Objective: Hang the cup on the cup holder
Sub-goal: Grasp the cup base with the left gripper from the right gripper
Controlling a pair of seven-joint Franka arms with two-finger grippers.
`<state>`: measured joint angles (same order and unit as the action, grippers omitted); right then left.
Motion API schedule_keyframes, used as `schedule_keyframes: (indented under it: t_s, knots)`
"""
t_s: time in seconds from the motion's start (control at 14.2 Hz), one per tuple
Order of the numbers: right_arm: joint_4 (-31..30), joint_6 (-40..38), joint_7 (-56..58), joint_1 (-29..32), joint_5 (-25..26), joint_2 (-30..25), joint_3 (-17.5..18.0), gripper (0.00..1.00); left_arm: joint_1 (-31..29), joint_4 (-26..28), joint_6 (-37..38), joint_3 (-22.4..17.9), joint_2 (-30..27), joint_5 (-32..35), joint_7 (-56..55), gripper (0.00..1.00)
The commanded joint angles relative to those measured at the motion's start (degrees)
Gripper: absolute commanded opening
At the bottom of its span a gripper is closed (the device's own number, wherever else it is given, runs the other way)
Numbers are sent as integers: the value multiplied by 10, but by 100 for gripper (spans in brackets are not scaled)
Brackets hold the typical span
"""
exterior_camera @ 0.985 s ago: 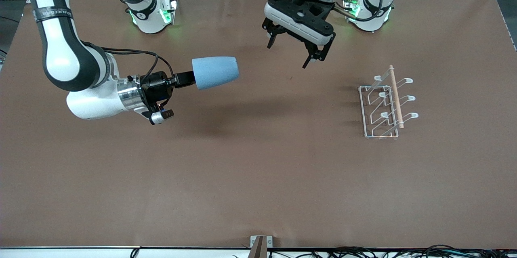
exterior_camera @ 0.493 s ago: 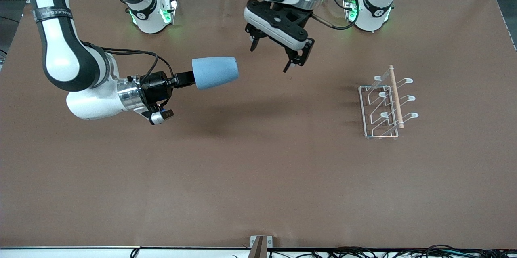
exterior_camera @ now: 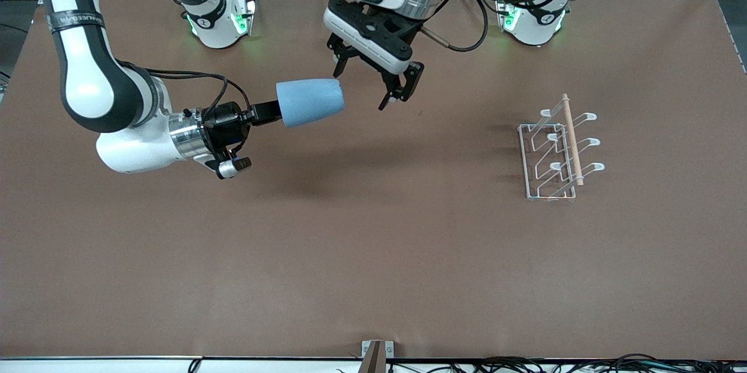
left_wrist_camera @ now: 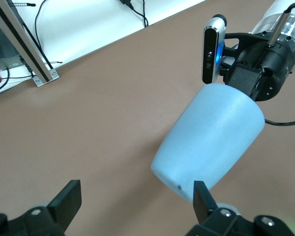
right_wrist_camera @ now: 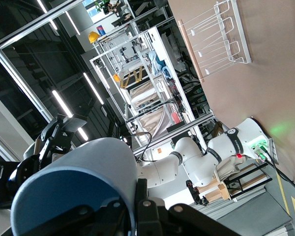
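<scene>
My right gripper [exterior_camera: 266,113] is shut on the rim of the light-blue cup [exterior_camera: 310,103] and holds it on its side above the table, closed end toward the left arm's end. In the right wrist view one finger is inside the cup [right_wrist_camera: 78,189] and one outside, at my gripper [right_wrist_camera: 134,199]. My left gripper [exterior_camera: 359,89] is open, over the table at the cup's closed end. In the left wrist view its fingers [left_wrist_camera: 204,199] stand wide apart, the cup [left_wrist_camera: 211,135] just past one of them. The white wire cup holder [exterior_camera: 555,154] stands toward the left arm's end and also shows in the right wrist view [right_wrist_camera: 215,35].
Both robot bases [exterior_camera: 219,17] stand at the table's edge farthest from the front camera. A metal bracket [exterior_camera: 374,353] and cables lie at the nearest edge. Brown tabletop [exterior_camera: 373,244] spreads between the cup and the holder.
My left gripper has moved toward the right arm's end and come up to the cup's closed end, staying open. My right gripper and the cup have barely moved.
</scene>
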<state>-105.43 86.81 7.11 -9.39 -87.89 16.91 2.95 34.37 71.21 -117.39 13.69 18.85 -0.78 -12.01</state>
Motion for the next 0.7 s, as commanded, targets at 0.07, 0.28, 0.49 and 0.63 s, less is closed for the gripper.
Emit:
schedule_keyframes:
  t_s: [0.07,0.28,0.49,0.63]
  knots:
    - [-1,-6,5,0,-9,1,-2,2,15,-39,-4,-5,23,1,-1,100]
    - [0,-3,5,-1,-9,7,-2,2,16,-68,-19,-3,45,0,3,99]
    - [0,-5,6,-1,-3,7,-2,2,16,-70,-56,-1,61,0,18,98]
    - [-1,-4,6,-1,15,8,-3,2,21,-70,-86,0,72,0,26,98]
